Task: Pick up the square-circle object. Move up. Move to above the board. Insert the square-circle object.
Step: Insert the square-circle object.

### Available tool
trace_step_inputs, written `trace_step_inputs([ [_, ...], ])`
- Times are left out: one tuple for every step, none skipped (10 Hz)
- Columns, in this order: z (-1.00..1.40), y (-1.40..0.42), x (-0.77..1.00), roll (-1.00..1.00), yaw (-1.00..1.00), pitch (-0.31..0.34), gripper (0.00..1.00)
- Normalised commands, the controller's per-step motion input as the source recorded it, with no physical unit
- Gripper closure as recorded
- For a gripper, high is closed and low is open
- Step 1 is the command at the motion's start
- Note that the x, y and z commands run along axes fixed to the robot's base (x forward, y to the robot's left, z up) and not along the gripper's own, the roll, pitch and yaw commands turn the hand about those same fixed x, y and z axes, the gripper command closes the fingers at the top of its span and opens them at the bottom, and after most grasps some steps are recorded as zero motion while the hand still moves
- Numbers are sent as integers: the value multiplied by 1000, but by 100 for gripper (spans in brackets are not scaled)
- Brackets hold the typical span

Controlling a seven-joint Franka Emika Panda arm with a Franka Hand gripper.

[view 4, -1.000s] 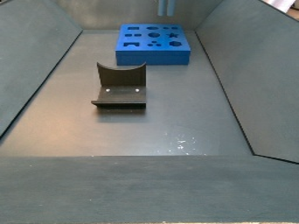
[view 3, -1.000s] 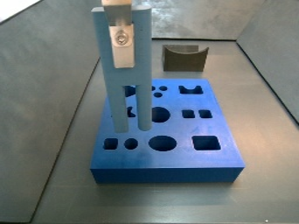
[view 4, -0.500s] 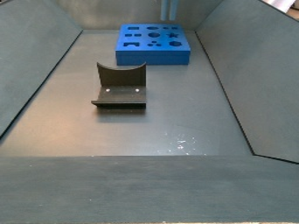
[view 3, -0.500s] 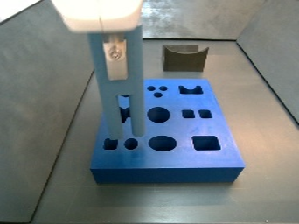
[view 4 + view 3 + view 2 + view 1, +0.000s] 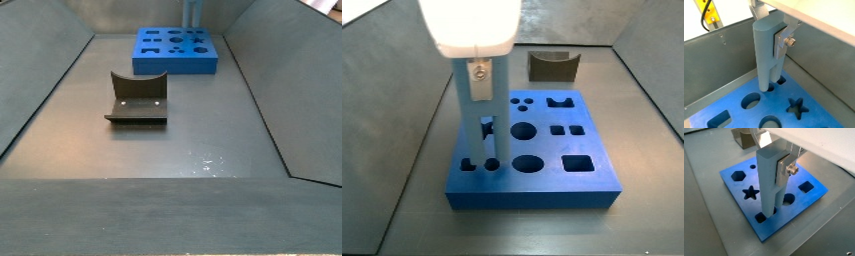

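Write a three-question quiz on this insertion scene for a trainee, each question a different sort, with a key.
1. True or false: in a side view, the square-circle object lies flat on the floor beside the board.
2. Multiple choice: what does the end effector hold? A) the dark notched block B) the square-circle object C) nothing
3. Fill in: in a wrist view, the lower end of the square-circle object is just above holes in the ____.

Key: 1 false, it is held upright with its lower end above the board. 2 B. 3 board.
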Motion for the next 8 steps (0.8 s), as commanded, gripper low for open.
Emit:
trace_step_inputs([
  [0, 0, 46, 0, -154, 9, 100],
  [0, 0, 97, 0, -131, 31, 100],
  [-40, 103, 40, 0, -117, 71, 100],
  [-46, 91, 0, 0, -100, 60, 100],
  [0, 31, 0, 0, 0, 17, 100],
  [-43, -3, -11, 26, 0, 0, 100],
  [-326, 0, 0, 93, 0, 26, 100],
  [-414, 0, 0, 99, 0, 34, 100],
])
